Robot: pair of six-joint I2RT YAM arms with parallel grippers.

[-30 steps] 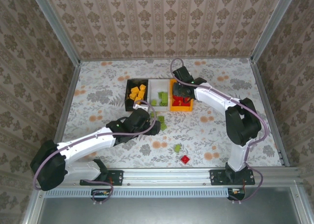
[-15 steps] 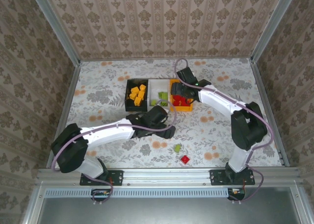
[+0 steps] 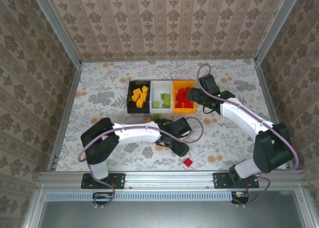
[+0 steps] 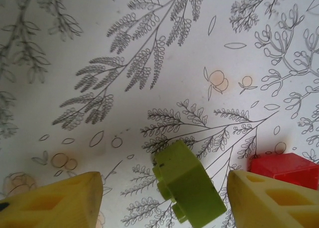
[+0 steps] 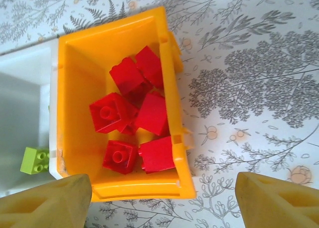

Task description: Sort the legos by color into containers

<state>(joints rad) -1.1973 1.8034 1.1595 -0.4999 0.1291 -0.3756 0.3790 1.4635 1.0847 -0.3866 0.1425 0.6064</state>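
- Three bins stand in a row toward the far middle of the table (image 3: 99, 88), side by side: the black bin (image 3: 130, 96) on the left, the white bin (image 3: 160, 86) in the middle and the orange bin (image 5: 79, 78) on the right.
- The black bin holds orange-yellow bricks (image 3: 139, 96), piled toward its far right part.
- The white bin holds light green bricks (image 3: 160, 101); one of them lies against the wall it shares with the orange bin.
- The orange bin holds red bricks (image 5: 134, 118), about six, heaped in a loose cluster.
- The right pincer (image 5: 163, 188) hangs just by the orange bin, its jaws spread wide with nothing between them.
- The left pincer (image 4: 164, 185) is low over the table, near of the bins, its jaws part open on either side of a lone green brick (image 4: 194, 188). A gap shows on each side, so the brick is not gripped.
- A lone red brick (image 4: 286, 168) lies on the table just beside that pincer's right finger, outside the jaws.
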